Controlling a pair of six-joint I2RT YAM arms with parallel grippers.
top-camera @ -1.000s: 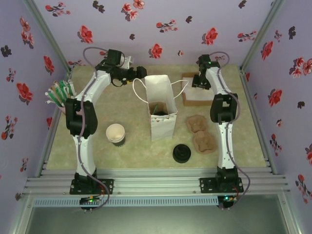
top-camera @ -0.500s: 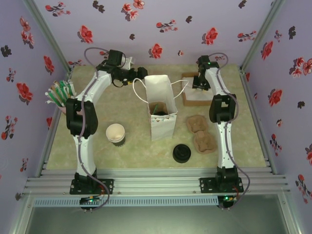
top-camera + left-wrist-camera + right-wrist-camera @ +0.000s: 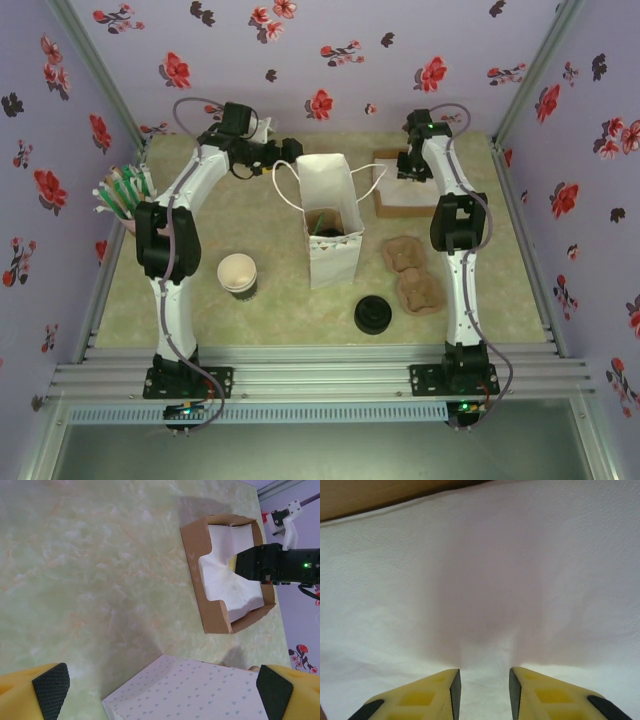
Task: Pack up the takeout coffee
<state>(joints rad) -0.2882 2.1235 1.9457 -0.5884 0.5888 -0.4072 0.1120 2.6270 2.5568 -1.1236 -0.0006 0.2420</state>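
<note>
Nearest the arm bases, one stack of round black plastic lids [image 3: 372,314] is seen on the pale green marbled table [image 3: 290,310]. One stack of lidless, cream-rimmed, dark brown paper cups [image 3: 238,274] is placed to the left of it. Two brown moulded-pulp cup trays [image 3: 418,292] are laid to its right, one just behind the other.

In the middle, one tall white paper bag with cord handles [image 3: 332,250] is stood upright and open. A dark shape [image 3: 324,231] on a brown insert is seen inside it; whether this is the lidded takeout coffee cannot be told.

At the left edge one bundle of green-and-white wrapped sticks [image 3: 122,190] is seen; they cannot be counted.

Behind the bag's left side the left hand [image 3: 287,152] is held above the table, its fingers [image 3: 50,685] spread wide with nothing between them.

Farthest back on the right, one open brown cardboard box [image 3: 400,210] of white paper napkins [image 3: 485,570] is set. The right hand [image 3: 408,170] is placed inside it, its fingers [image 3: 447,690] drawn close with a narrow gap over the napkins. Whether a napkin is pinched cannot be told.
</note>
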